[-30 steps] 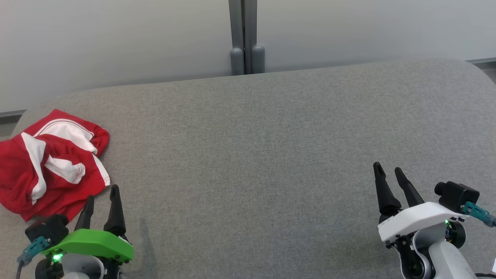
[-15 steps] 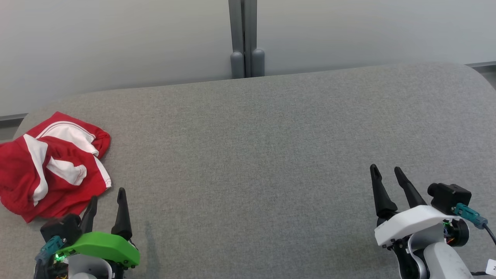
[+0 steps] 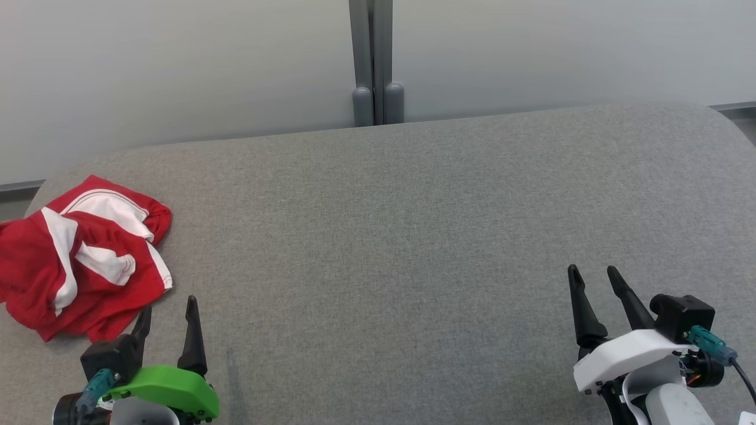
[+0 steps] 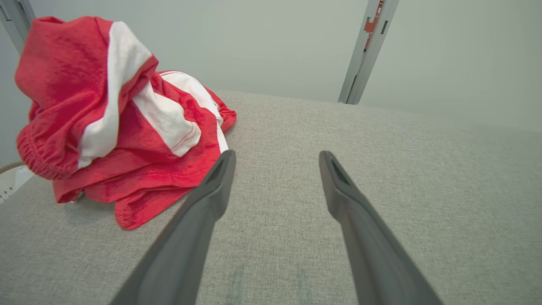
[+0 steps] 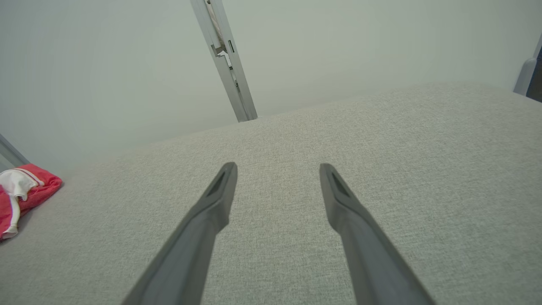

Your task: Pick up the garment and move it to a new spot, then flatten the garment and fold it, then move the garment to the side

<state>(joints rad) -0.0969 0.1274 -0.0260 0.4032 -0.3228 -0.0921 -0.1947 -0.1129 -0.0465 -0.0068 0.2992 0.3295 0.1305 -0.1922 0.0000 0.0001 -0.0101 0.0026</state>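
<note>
Pickup step, nothing grasped yet
Crumpled red garment (image 3: 82, 260) sits at the tabletop's (image 3: 384, 236) left edge; left claw (image 3: 168, 305), released, hovers beside it and should reach in; right claw (image 3: 592, 271) released.

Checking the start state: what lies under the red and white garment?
The red and white garment lies crumpled on the grey fabric surface. Whatever its folds cover is hidden.

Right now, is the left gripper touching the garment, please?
Cannot tell: in the left wrist view the left gripper has one finger overlapping the garment edge, neither contact nor gap plain.
</note>
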